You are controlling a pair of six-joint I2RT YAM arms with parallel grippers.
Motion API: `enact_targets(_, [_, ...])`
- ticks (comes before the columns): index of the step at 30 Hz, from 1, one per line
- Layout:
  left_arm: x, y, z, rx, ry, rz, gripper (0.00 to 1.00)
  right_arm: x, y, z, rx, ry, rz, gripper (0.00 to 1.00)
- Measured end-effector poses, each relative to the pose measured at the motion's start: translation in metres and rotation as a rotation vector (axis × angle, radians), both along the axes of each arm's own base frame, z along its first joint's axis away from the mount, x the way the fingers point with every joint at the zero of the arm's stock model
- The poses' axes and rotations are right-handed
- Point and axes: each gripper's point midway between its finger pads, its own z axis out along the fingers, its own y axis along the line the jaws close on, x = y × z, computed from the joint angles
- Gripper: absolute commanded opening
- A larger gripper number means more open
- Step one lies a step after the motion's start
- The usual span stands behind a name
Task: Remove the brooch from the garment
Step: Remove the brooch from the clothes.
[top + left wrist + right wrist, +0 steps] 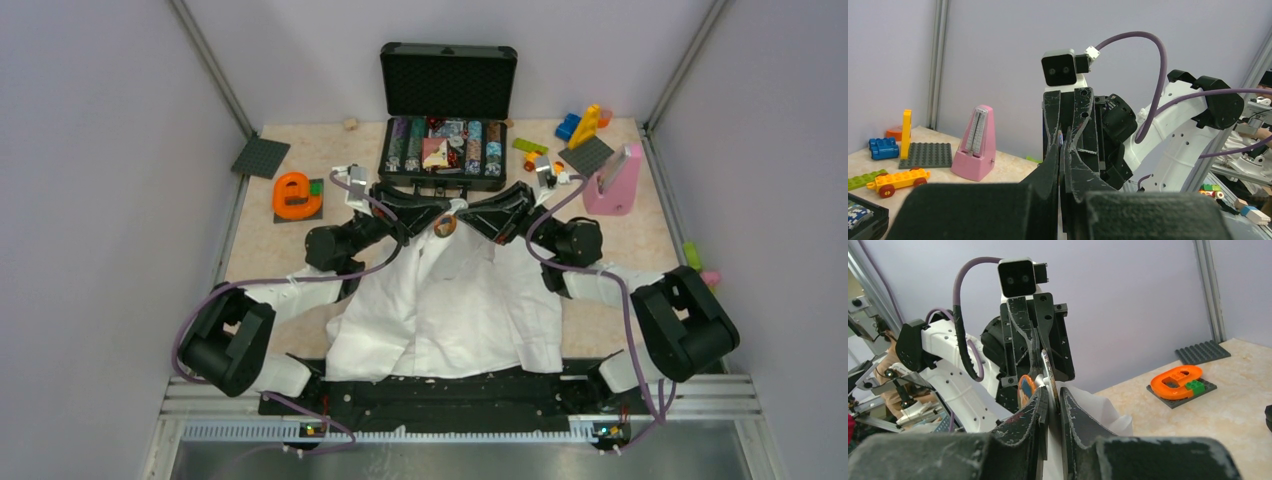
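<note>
A white shirt (pixel 450 300) is held up off the table, collar at the top. The brooch (pixel 445 225), small, round, brown-orange and pale, sits at the collar, where both grippers meet. My left gripper (pixel 432 220) comes in from the left and is shut. A thin orange-blue edge of the brooch (pixel 1060 136) shows between its fingertips in the left wrist view. My right gripper (pixel 462 221) comes in from the right and is closing on white shirt fabric (pixel 1098 407). In the right wrist view the brooch (pixel 1026 390) sits just left of my right gripper (pixel 1050 396).
An open black case (pixel 445 130) of chips stands just behind the grippers. An orange letter "e" (pixel 293 195) on a dark plate lies far left. A pink metronome (pixel 615 180) and loose toy bricks (pixel 585 125) stand far right. A dark baseplate (pixel 260 157) lies at the back left.
</note>
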Motion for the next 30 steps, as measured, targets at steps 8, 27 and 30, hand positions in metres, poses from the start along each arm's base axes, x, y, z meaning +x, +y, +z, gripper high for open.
enact_targets(8, [-0.003, 0.001, 0.003, 0.003, -0.042, -0.002, 0.0, -0.002, 0.002, 0.003, 0.002, 0.008, 0.035, 0.06])
enact_targets(27, [-0.001, 0.001, -0.006, 0.025, -0.159, 0.052, 0.0, 0.002, 0.005, -0.003, -0.004, 0.059, 0.05, 0.0])
enact_targets(30, [0.001, 0.002, -0.009, 0.034, -0.175, 0.07, 0.0, 0.004, 0.006, -0.006, -0.002, 0.089, 0.055, 0.0])
